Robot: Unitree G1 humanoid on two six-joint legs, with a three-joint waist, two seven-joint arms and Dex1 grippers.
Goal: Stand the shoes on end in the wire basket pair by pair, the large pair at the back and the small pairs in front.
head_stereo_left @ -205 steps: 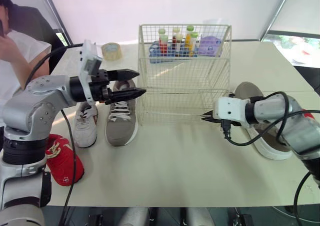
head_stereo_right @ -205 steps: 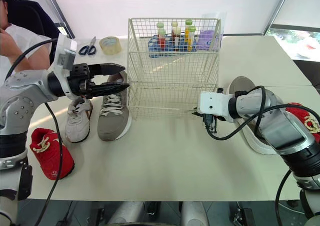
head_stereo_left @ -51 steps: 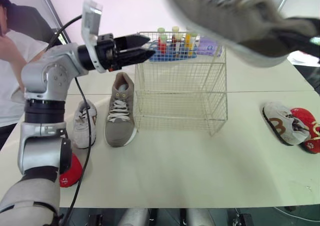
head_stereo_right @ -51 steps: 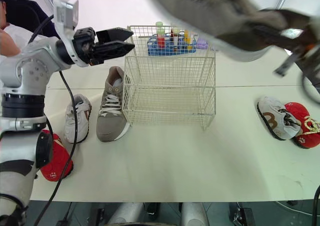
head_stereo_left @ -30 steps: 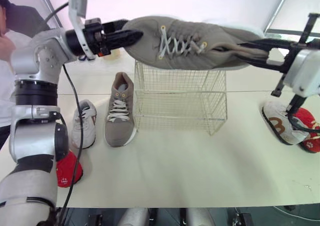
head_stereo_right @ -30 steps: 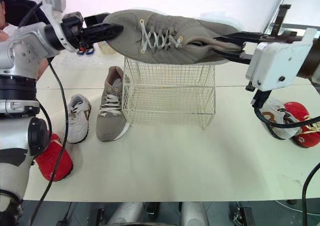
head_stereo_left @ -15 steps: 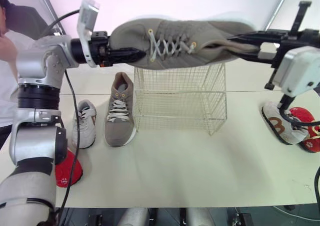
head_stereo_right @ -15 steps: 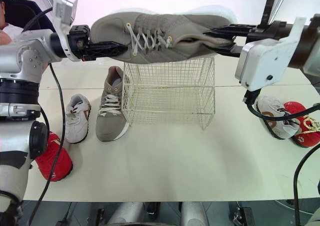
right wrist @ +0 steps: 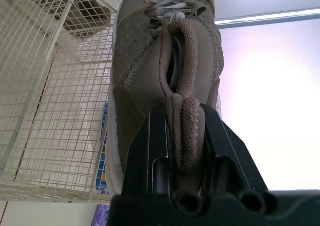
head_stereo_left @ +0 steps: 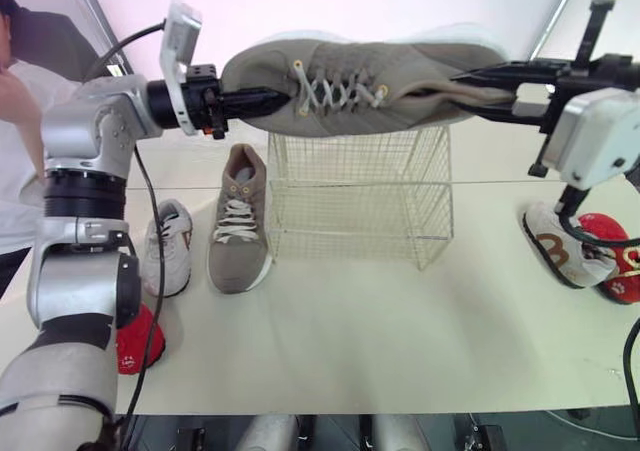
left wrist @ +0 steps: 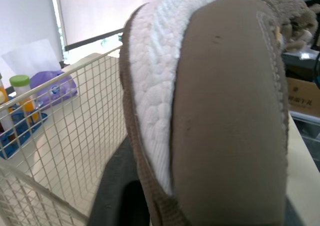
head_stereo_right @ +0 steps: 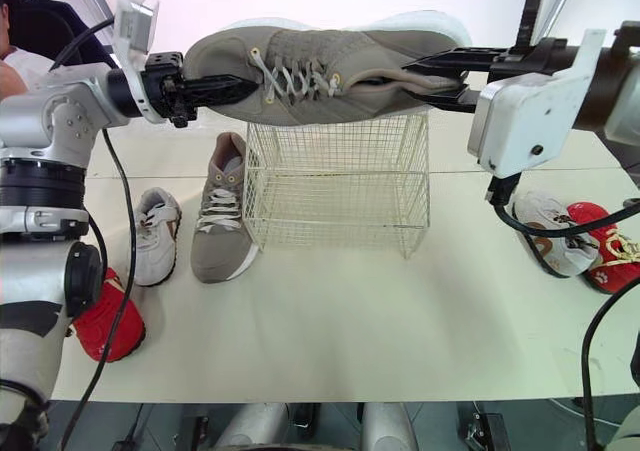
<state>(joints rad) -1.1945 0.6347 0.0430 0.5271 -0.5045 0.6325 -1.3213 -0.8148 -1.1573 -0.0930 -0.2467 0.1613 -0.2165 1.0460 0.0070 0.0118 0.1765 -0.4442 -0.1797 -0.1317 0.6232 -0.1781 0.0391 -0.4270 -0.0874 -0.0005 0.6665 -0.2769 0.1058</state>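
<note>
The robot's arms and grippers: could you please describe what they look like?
The left arm has rounded silver-grey shells, black joints, a trailing black cable and a white camera block at the wrist. The right arm shows a boxy white wrist housing with a black cable below. The left gripper and right gripper have tapered black fingers.

Bright, diffuse daylight floods in from the white blinds [head_stereo_left: 400, 1] behind the table [head_stereo_left: 400, 331], burning the background out to a pale glare in the head views. Shadows on the tabletop around the wire basket [head_stereo_left: 360, 196] are soft and faint, and the raised grey sneaker [head_stereo_left: 370, 86] is evenly lit, without hard highlights. In the right wrist view the right gripper [right wrist: 184, 110] shows as a near-black silhouette against the glowing backdrop.
</note>
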